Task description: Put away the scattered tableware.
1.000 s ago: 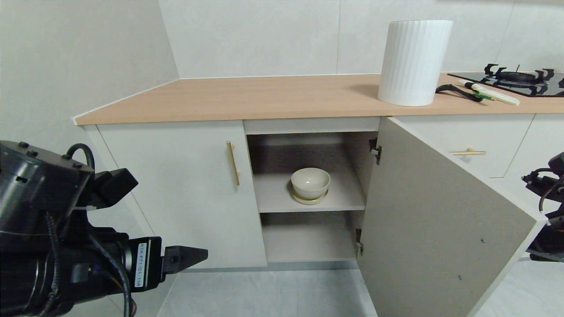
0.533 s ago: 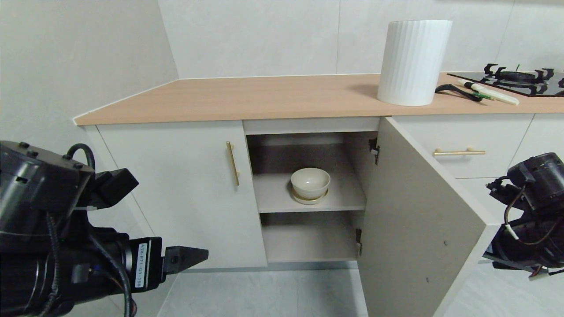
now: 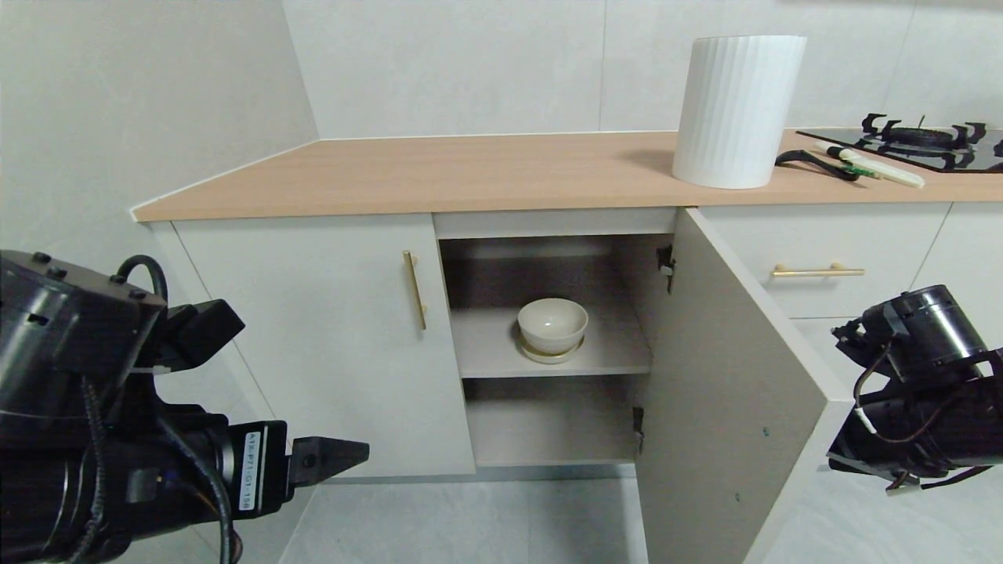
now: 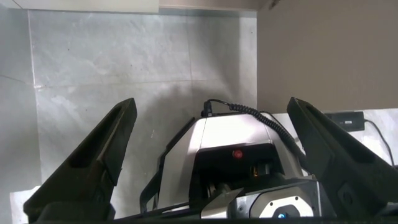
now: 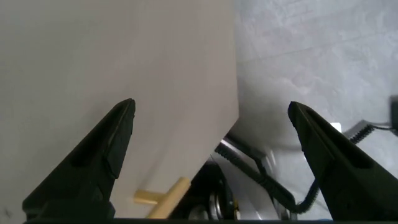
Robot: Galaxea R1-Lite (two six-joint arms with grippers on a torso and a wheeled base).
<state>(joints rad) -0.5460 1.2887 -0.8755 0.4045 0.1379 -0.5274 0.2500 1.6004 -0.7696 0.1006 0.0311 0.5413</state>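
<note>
While the bowl (image 3: 552, 323) sits shelved, left gripper (image 4: 211, 106) and right gripper (image 5: 211, 107) gape well away

Your head camera looks down on the open pale-grey cabinet door (image 3: 729, 392) that your right wrist camera faces closely.

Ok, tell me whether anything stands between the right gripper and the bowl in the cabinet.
Yes: the open cabinet door. The right gripper sits on the door's outer side, jaws open, near its free edge, while the bowl rests on a plate on the upper shelf inside.
</note>
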